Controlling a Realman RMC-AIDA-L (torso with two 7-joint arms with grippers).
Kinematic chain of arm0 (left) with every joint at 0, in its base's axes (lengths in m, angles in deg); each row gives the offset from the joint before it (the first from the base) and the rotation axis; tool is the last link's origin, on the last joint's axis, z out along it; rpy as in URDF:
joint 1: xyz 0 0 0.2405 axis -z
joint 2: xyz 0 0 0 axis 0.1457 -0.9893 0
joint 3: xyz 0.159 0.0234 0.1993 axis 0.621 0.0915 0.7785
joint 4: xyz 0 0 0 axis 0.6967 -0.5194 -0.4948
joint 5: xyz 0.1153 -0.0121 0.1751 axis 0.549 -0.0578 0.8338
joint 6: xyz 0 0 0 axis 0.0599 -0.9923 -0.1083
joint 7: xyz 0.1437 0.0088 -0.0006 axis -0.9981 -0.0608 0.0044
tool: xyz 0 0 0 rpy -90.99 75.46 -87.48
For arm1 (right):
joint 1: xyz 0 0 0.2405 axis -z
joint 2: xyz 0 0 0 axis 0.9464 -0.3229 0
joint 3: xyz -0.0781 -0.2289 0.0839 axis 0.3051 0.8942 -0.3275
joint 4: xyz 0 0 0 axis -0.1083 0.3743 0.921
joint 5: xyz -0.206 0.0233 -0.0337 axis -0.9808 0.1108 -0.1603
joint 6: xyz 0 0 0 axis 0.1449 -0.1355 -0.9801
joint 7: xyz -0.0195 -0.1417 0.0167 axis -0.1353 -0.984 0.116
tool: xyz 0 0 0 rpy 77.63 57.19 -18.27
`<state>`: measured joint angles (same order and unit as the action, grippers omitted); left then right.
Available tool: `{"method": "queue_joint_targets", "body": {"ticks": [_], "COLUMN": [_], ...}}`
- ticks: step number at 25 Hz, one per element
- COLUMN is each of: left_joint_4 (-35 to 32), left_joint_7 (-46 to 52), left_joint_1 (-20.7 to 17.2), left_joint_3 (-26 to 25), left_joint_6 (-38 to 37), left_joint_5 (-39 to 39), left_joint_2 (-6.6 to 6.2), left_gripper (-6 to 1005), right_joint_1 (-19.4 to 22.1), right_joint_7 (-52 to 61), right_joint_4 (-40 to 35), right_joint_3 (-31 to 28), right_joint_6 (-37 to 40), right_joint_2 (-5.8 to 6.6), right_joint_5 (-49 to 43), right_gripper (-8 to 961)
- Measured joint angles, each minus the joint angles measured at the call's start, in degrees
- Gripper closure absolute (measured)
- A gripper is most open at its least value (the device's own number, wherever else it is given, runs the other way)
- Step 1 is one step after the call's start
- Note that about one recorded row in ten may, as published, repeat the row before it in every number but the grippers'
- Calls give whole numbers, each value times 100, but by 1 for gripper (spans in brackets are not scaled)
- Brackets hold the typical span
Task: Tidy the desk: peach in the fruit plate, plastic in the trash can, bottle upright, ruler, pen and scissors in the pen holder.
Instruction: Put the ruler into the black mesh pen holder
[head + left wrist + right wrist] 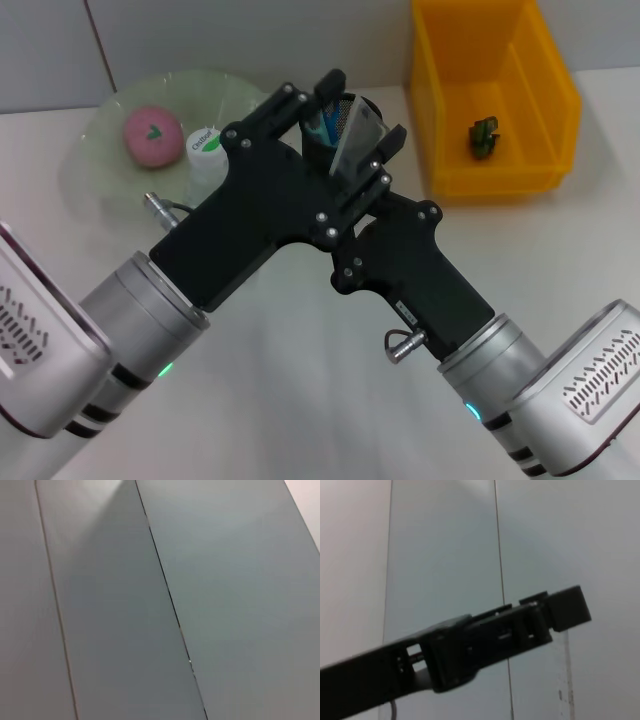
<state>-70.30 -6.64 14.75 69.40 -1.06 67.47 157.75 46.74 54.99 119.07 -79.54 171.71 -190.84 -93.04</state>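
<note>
Grippers (330, 120) (375, 150) largely hide pen holder (345, 125).

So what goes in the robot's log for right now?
left claw + right claw: over black mesh pen holder | pink peach: in glass plate

Grey wall panels (225, 605) with thin dark seams (167, 590) running diagonally.
</note>
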Motion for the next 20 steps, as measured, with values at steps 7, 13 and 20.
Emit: {"method": "queue_joint_targets", "body": {"ticks": [7,13,20], "left_joint_4": [-19,480,2127], "left_joint_7": [711,3322,3940], "left_joint_1": [-100,182,643], "left_joint_3": [-266,-1874,-4176], "left_joint_6": [-413,-1301,-3350], "left_joint_5": [98,2114,4188], "left_joint_2": [-98,-417,-427], "left_gripper": [280,199,198], "right_joint_1": [130,-66,-792], "right_joint_7": [15,144,592], "right_joint_4": [-223,-793,-1399], "right_joint_3": [-339,-1050,-1345], "right_joint_6": [58,367,-26], "right_joint_2": [19,70,62], "right_joint_5": [1,-42,-17], "right_gripper": [934,929,923]}}
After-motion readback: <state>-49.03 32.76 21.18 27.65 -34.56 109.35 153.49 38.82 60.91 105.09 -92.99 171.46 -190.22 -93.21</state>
